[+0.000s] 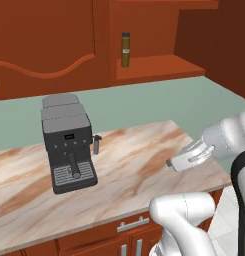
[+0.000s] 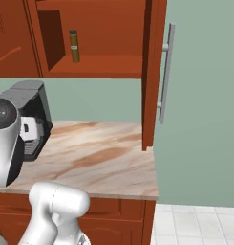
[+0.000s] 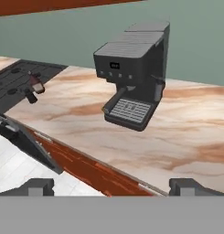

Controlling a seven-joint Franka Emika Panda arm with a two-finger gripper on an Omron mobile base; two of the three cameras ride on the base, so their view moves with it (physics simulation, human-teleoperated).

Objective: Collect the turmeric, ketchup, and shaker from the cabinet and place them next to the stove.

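Note:
The turmeric point(image 1: 125, 49) point(image 2: 74, 46), a slim olive jar with a dark cap, stands upright in the open shelf niche of the red-brown cabinet point(image 1: 159, 66) point(image 2: 104, 67). In the hand view the black stove point(image 3: 15, 84) lies at the far left. The dark red ketchup point(image 3: 36, 84) and the small black shaker point(image 3: 30, 97) sit close together at the stove's near side. My gripper point(image 3: 114, 188) point(image 1: 172, 163) is open and holds nothing. It hovers off the counter's front right corner, well below the shelf, and points along the counter toward the stove.
A dark grey espresso machine point(image 1: 68, 142) point(image 3: 131, 77) stands on the marble counter point(image 1: 139, 155) between my hand and the stove. An open cabinet door with a grey bar handle point(image 2: 165, 72) hangs edge-on right of the niche. White floor tiles point(image 2: 195, 225) lie beyond the counter's end.

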